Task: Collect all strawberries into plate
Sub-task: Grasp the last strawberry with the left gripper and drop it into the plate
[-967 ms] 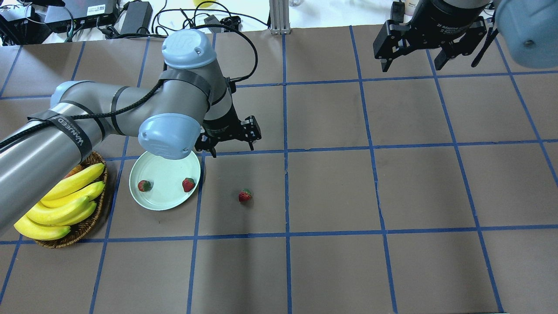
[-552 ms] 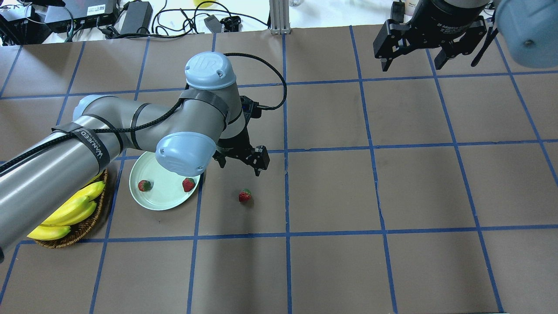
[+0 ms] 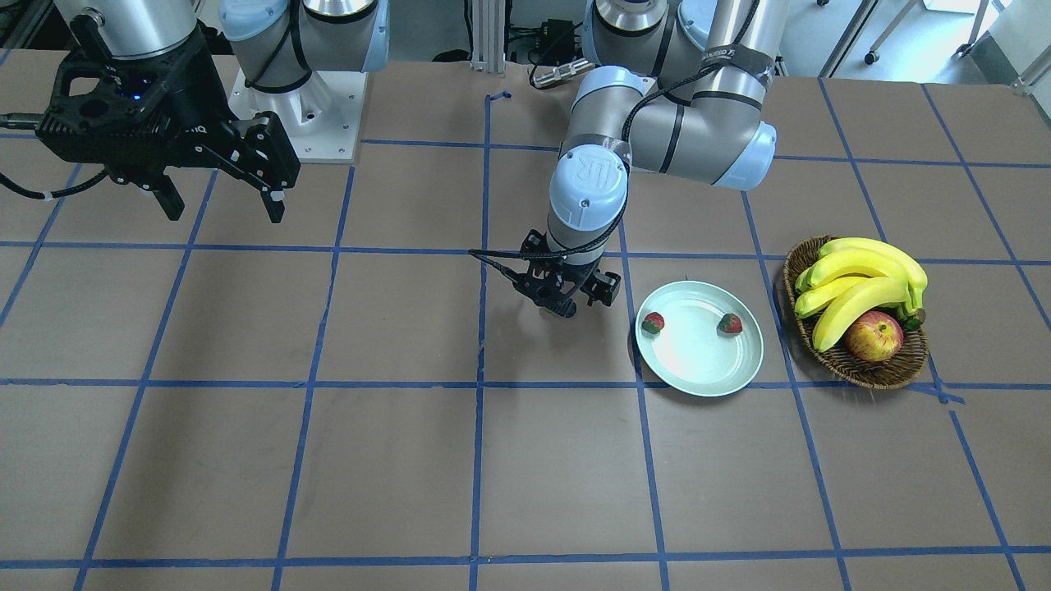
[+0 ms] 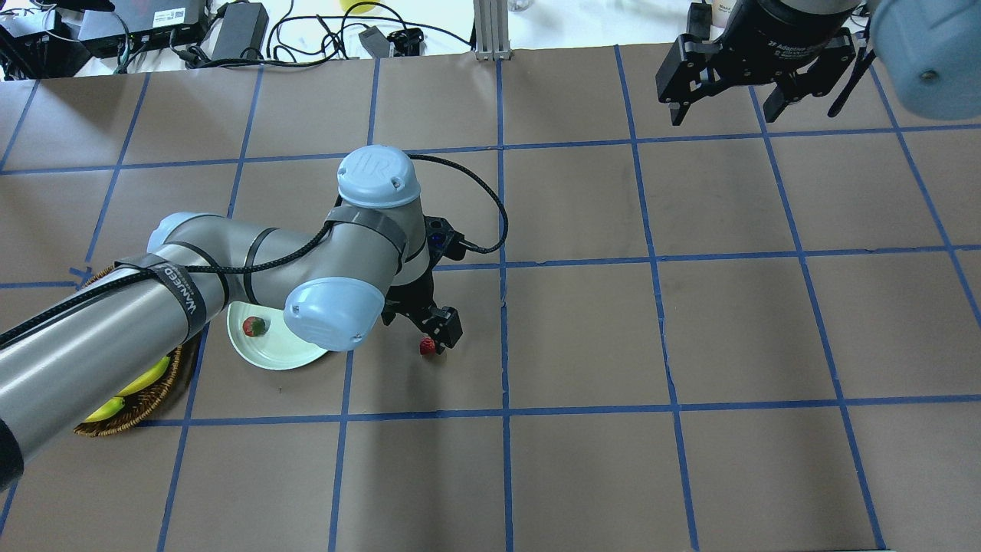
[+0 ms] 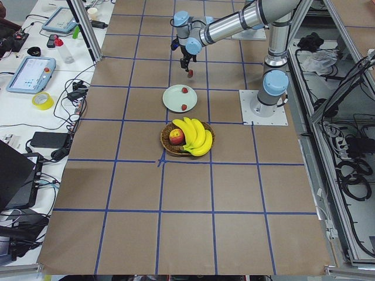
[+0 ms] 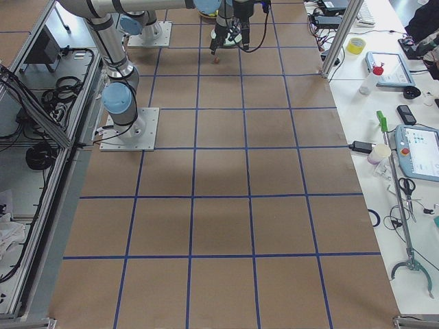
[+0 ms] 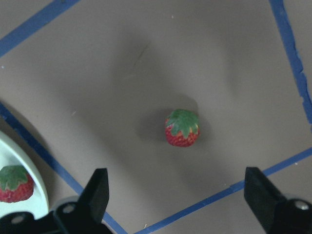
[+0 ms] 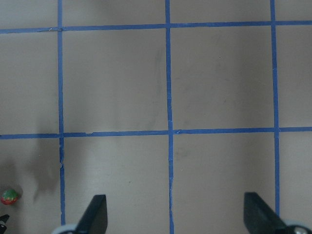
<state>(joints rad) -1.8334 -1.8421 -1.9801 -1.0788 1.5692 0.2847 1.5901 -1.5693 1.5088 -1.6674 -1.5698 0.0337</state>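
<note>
Overhead cam sits behind the robot (image 5: 269, 82), looking forward and down; front cam opposite, steep, facing the base (image 3: 312, 107). Side cams at each table (image 5: 234, 193) end, far back, sighting along it. Left wrist cam close above the loose strawberry (image 7: 182, 127), shared with overhead; right wrist cam higher over taped grid (image 8: 169, 131)

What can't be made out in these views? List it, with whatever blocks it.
- Overhead exterior: the left arm covers part of the plate and hides the near-edge strawberry; only the other strawberry shows.
- Overhead exterior: the same arm hides most of the basket, including the apple.
- Exterior front-facing: the left tool hides the loose strawberry.
- Left wrist: the picture's edge cuts off most of the plate.
</note>
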